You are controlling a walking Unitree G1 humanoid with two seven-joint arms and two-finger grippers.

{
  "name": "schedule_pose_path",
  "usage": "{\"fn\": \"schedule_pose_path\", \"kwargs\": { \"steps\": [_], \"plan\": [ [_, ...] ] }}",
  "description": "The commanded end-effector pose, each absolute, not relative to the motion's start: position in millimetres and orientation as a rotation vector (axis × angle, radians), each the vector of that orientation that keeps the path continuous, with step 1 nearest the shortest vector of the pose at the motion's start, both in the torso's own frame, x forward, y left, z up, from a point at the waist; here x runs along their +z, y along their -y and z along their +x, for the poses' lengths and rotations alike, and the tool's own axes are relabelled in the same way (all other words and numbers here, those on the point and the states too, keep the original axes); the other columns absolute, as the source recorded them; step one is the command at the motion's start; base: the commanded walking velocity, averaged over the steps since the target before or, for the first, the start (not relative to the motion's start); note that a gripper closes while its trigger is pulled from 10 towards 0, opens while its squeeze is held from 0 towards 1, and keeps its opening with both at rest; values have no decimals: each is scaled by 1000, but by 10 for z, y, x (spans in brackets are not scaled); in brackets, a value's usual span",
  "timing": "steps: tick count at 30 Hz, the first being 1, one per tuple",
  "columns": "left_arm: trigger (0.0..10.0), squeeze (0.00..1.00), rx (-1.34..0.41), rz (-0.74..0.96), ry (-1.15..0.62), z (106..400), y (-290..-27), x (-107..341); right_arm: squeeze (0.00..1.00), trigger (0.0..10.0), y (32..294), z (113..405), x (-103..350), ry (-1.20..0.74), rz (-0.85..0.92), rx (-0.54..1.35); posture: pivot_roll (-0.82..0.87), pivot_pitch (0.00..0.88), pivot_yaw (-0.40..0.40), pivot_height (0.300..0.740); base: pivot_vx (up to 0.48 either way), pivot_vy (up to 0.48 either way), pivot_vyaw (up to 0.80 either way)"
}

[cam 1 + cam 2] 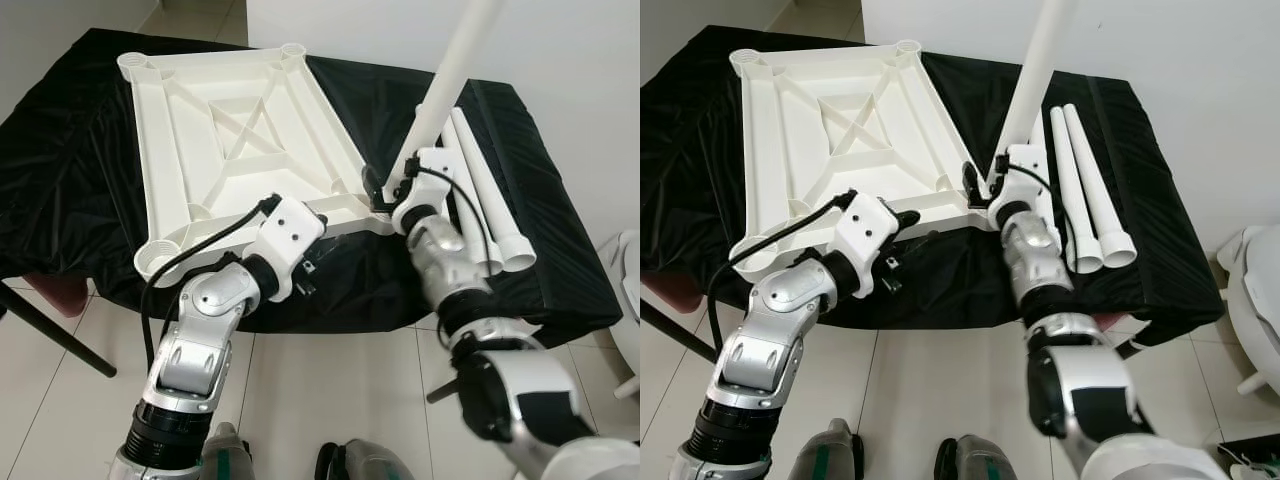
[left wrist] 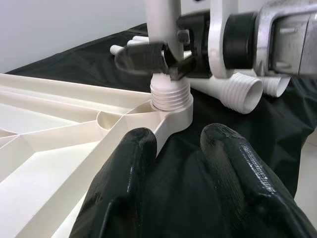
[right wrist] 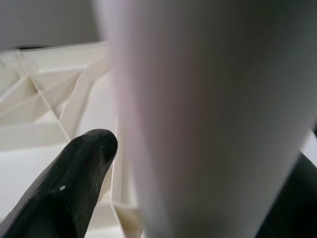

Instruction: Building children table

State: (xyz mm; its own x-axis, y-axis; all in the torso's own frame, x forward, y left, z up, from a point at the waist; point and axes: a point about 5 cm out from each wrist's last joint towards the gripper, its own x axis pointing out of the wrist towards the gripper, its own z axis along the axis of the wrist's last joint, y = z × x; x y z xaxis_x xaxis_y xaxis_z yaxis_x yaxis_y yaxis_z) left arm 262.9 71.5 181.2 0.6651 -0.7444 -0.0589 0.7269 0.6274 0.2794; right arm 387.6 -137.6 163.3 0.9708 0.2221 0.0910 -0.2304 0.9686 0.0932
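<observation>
A white plastic tabletop [image 1: 240, 130] lies upside down on a table draped in black cloth [image 1: 60, 170]. My right gripper [image 1: 383, 190] is open around a white leg [image 1: 450, 80], just above the leg's threaded end [image 2: 171, 91]. The leg stands upright, and the threaded end rests at the mouth of the near right corner socket [image 2: 173, 111]. One black finger [image 3: 74, 173] lies against the leg [image 3: 213, 119]. My left gripper [image 1: 898, 250] is open at the tabletop's front rim, a little left of that socket, fingers [image 2: 124, 188] spread over the cloth.
Spare white legs [image 1: 490, 210] lie side by side on the cloth to the right of the tabletop. A white wall stands behind. A reddish stool [image 1: 50, 290] is under the table's left side, and a white object [image 1: 630, 270] stands on the tiled floor at far right.
</observation>
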Motion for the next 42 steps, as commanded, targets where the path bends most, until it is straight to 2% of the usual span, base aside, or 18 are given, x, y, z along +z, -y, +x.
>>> {"fn": "schedule_pose_path", "kwargs": {
  "steps": [1,10,11,12,13,20,27,28,31,32,42],
  "plan": [
    [10000,0,-756,287,61,2652,-724,1789,0,10000,1403,3894,1629,65,59,285,104,0,-85,740,0,0,0],
    [10000,0,-747,292,66,2659,-734,1814,0,10000,1451,3916,1625,5,-41,450,113,0,-84,740,0,0,0],
    [10000,0,-746,292,66,2659,-738,1815,0,4118,1459,3915,1617,-2,-53,460,113,0,-84,740,0,0,0],
    [10000,0,-742,292,66,2660,-744,1820,0,1412,1469,3912,1604,-13,-63,475,116,5,-85,740,0,0,0],
    [10000,0,-737,292,66,2660,-753,1822,0,0,1488,3909,1587,-25,-72,479,116,5,-85,740,0,0,0],
    [10000,0,-719,291,63,2661,-788,1831,0,0,1545,3895,1535,-62,-70,503,121,21,-84,740,0,0,0],
    [10000,0,-717,290,61,2655,-799,1831,0,0,1549,3903,1514,-61,-17,443,121,25,-82,740,0,0,0],
    [10000,0,-719,289,61,2656,-796,1830,0,3412,1542,3908,1502,-67,-6,413,116,28,-84,740,0,0,0],
    [10000,0,-720,288,60,2657,-793,1828,0,3412,1534,3912,1487,-75,4,384,116,28,-84,740,0,0,0],
    [10000,0,-722,288,59,2656,-790,1822,0,10000,1504,3914,1483,-75,40,368,113,29,-87,740,0,0,0],
    [10000,0,-729,282,57,2662,-772,1801,0,10000,1338,3873,1428,-35,157,162,91,35,-91,740,0,0,0]
  ]
}}
